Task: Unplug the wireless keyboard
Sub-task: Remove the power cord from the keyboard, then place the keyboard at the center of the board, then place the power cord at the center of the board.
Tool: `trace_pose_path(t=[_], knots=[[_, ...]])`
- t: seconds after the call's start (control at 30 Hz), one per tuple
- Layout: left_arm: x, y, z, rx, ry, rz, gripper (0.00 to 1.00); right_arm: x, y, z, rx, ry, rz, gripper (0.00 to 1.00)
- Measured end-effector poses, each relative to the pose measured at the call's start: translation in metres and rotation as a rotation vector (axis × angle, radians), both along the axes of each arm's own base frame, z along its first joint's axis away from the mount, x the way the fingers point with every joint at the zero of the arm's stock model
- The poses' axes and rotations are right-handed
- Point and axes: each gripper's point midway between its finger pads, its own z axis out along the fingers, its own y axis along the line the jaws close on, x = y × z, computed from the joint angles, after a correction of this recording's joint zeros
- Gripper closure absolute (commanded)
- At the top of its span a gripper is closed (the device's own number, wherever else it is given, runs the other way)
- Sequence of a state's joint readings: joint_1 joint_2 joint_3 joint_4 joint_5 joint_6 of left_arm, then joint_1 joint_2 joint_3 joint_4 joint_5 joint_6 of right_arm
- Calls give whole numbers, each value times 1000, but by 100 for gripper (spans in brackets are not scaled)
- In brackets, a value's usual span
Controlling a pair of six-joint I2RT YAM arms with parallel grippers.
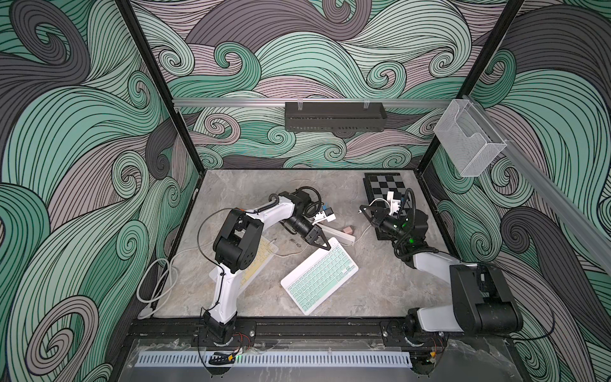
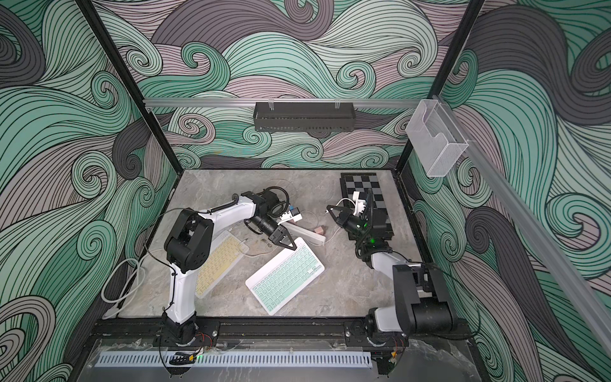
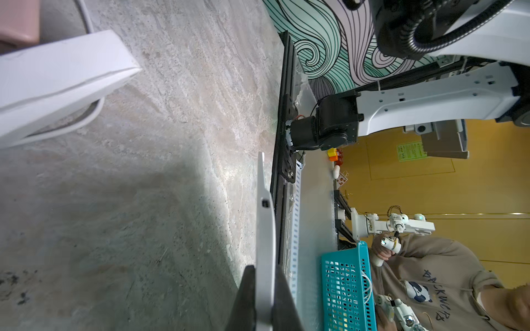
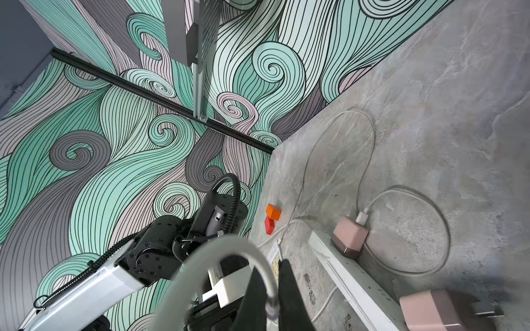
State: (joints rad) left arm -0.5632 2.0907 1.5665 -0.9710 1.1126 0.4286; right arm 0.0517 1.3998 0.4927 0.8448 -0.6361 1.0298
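Observation:
The mint-keyed white keyboard (image 1: 319, 276) (image 2: 284, 274) lies slantwise mid-table. My left gripper (image 1: 325, 246) (image 2: 292, 246) (image 3: 265, 268) is shut on its far corner. The left wrist view shows its white edge (image 3: 265, 229) between the jaws, with a dark port slot (image 3: 265, 203) and no plug in it. My right gripper (image 1: 362, 209) (image 2: 329, 209) (image 4: 269, 263) hovers above the table near the chessboard, apart from the keyboard. It is shut on the plug end (image 4: 271, 308) of a white cable (image 4: 229, 252) that arcs up from the jaws.
A white power strip (image 1: 337, 233) (image 4: 344, 272) carries a pink charger (image 4: 348, 236); a second pink charger (image 4: 430, 312) lies beside it. A yellow keyboard (image 2: 218, 264) with its own cable sits under my left arm. The chessboard (image 1: 385, 185) is back right, and cable loops (image 1: 155, 281) hang off the left edge.

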Motion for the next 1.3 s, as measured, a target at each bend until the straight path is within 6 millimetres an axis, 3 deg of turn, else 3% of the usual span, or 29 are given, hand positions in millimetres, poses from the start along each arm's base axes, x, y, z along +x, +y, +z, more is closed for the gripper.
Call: trace_pose_path(t=[0.13,0.23,0.4,0.57,0.77,0.87,1.0,1.17,1.3], knots=[[5,1,-3,46,-12,15,100,-8,-1,-24,-33,118,3,48],[10,-1,2,46,-35,18,100,-21,-2,-47,-68,239,11,41],[13,-2,2,47,-45,19,95,-49,-5,-67,-146,400,34,39],[14,-2,-6,71,-28,23,88,-60,-10,-76,-278,530,88,42],[21,-5,-10,101,-40,38,74,-93,-28,-112,-506,721,126,40],[26,-9,-10,104,-53,41,71,-104,-24,-124,-615,788,192,39],[28,-11,-11,105,-61,46,64,-118,-19,-120,-693,801,246,38],[28,-12,-15,118,-66,45,62,-124,-34,-101,-784,758,206,35],[31,-15,-18,123,-75,54,62,-135,-35,-108,-679,817,200,36]])
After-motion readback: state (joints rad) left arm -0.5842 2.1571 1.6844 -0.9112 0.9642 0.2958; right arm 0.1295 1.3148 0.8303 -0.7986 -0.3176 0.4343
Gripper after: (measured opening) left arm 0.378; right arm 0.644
